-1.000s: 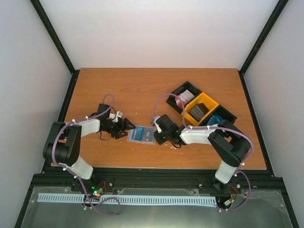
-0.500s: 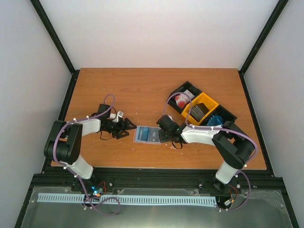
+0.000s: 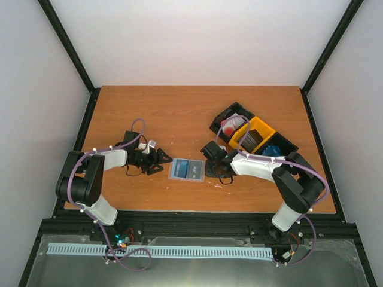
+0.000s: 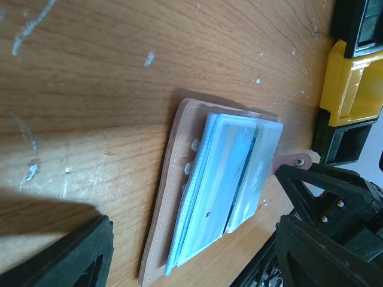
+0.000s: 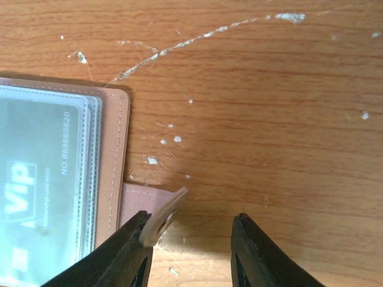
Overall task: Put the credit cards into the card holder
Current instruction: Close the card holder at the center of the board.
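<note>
Near the middle of the scratched wooden counter (image 3: 179,113), beware of snagging the strap tab (image 5: 164,212) of the open tan-pink folding card holder (image 3: 184,170) with clear pale-blue sleeves on a finger (image 5: 125,254) of the parted, empty right claw (image 5: 191,224) and so dragging it askew, away from the wide-spread, empty left claw (image 3: 161,160).

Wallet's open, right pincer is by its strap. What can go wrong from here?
1. The strap tab curls up against one finger of the right pincer. Any sideways pull may drag or flip the card holder.
2. The left pincer stands open beside the card holder, gripping nothing, so a push on its sleeves may slide it across the table.
</note>
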